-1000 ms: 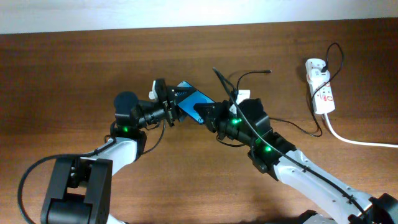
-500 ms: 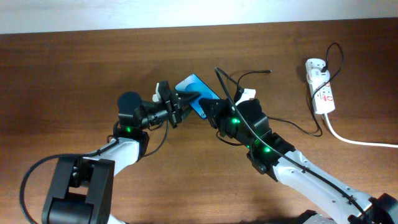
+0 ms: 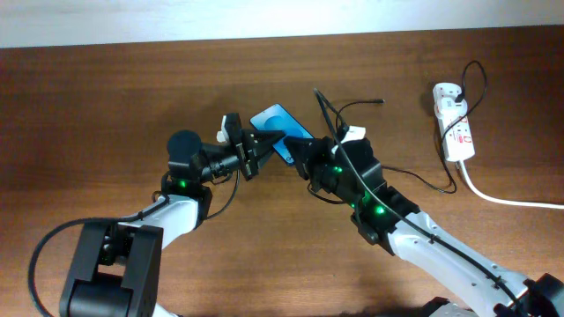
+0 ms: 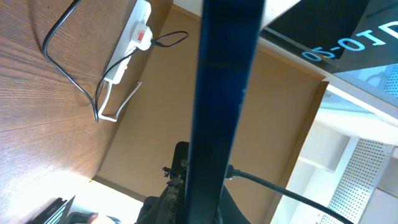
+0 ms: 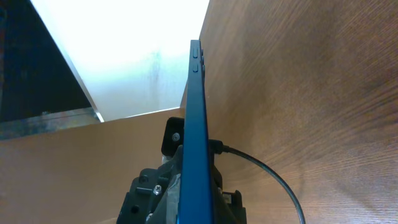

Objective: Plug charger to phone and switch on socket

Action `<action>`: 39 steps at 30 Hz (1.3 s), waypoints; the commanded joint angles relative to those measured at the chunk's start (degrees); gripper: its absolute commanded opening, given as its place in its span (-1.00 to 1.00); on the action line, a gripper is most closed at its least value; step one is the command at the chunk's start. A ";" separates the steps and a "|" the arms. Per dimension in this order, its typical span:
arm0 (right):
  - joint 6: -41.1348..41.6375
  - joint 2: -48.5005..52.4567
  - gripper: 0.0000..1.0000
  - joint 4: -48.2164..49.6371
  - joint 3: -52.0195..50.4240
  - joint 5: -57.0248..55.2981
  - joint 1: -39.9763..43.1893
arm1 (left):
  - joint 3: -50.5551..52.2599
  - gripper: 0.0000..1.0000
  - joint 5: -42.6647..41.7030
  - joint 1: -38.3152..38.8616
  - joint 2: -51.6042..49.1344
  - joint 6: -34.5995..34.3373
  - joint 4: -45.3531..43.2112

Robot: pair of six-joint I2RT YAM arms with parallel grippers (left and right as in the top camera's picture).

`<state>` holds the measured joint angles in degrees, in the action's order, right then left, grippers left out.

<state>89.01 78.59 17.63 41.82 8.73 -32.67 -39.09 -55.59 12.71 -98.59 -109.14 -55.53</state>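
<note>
The phone (image 3: 280,123), blue-screened, is held tilted above the table between both grippers. My left gripper (image 3: 256,146) is shut on its left lower edge, and my right gripper (image 3: 298,157) is shut on its right lower end. The phone shows edge-on between the jaws in the left wrist view (image 4: 224,93) and the right wrist view (image 5: 196,124). The charger (image 3: 361,103), a thin black cable, lies loose on the table behind the right arm, its tip free at the far end. The socket (image 3: 454,123) lies at the far right; it also shows in the left wrist view (image 4: 127,46).
A thick white cord (image 3: 511,201) runs from the socket off the right edge. The charger cable (image 3: 480,79) loops round the socket and trails back towards the right arm. The wooden table (image 3: 106,106) ends at a pale wall along the far side.
The phone has been turned, moving a little towards the far side. Both grippers moved only slightly. The socket and charger have not moved.
</note>
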 commanded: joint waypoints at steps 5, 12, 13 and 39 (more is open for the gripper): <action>-5.99 -0.33 -0.61 0.66 0.39 6.56 -0.37 | -0.07 -1.00 1.05 -0.07 0.17 -1.84 7.28; -8.92 -0.33 0.02 0.57 0.39 6.49 -0.31 | -0.04 -1.00 0.72 -2.05 0.13 2.60 11.76; -12.48 -0.33 0.12 0.55 0.39 6.38 -0.31 | -0.07 -1.00 0.07 -3.17 0.13 4.04 13.77; -36.50 -0.20 0.99 -21.40 4.90 -0.22 20.81 | -0.17 -1.00 -16.15 -12.24 0.13 12.00 12.55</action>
<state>55.37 79.02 -1.54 42.39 16.38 -12.08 -39.09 -70.74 0.40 -98.61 -98.52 -42.46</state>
